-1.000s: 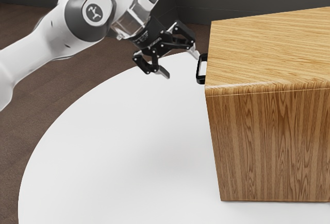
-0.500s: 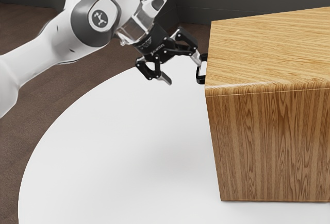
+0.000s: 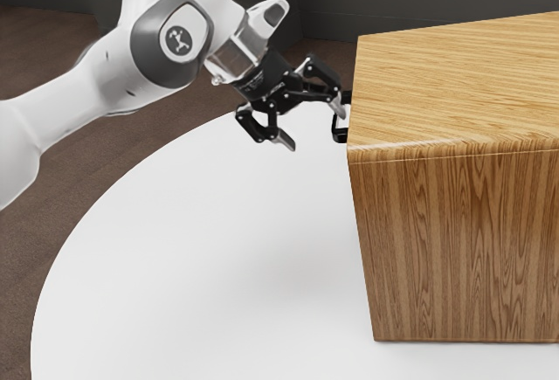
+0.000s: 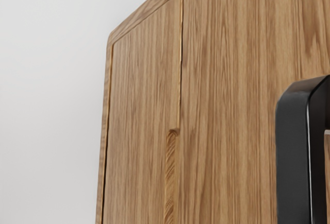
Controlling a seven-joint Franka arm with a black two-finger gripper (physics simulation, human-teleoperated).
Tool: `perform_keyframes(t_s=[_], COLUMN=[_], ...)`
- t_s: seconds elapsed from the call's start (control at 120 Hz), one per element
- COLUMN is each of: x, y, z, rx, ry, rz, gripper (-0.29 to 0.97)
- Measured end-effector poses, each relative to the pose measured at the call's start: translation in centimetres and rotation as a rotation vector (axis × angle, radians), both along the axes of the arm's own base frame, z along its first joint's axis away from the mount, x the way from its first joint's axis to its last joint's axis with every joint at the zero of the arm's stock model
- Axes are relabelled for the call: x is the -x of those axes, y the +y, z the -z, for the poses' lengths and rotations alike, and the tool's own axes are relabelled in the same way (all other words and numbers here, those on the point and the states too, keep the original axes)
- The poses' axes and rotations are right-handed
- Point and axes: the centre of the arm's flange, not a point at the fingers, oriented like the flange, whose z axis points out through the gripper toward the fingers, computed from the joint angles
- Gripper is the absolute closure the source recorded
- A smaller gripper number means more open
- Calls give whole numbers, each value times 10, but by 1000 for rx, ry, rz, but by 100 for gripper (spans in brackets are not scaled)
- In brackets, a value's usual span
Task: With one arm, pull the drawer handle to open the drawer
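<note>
A wooden cabinet [image 3: 454, 179] stands on the round white table [image 3: 201, 258] at the exterior view's right. Its black drawer handle [image 3: 337, 126] juts from the face turned toward the arm. My black gripper [image 3: 311, 121] hovers just off that face, open. One fingertip [image 3: 336, 100] reaches the top of the handle; the other [image 3: 286, 142] hangs over the table, well away from it. Nothing is held. In the wrist view the handle [image 4: 301, 157] is close by, against the wood-grain drawer front [image 4: 227, 100], whose seams lie flush with the cabinet.
White tabletop spreads below and to the exterior view's left of my hand. Dark wood floor [image 3: 52, 57] lies beyond the table's edge. The cabinet fills the exterior view's right side.
My hand has moved toward the exterior view's right and slightly down, closing in on the handle. The fingers have stayed apart. The cabinet and drawer have not moved.
</note>
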Motion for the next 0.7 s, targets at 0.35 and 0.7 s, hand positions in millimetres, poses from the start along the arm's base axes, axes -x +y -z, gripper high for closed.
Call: perform_keyframes(t_s=[0.35,0.7], x=[11,33], y=[21,57], z=[5,6], rx=[9,26], ry=[17,33], rz=[-33,-86], gripper=[0,0])
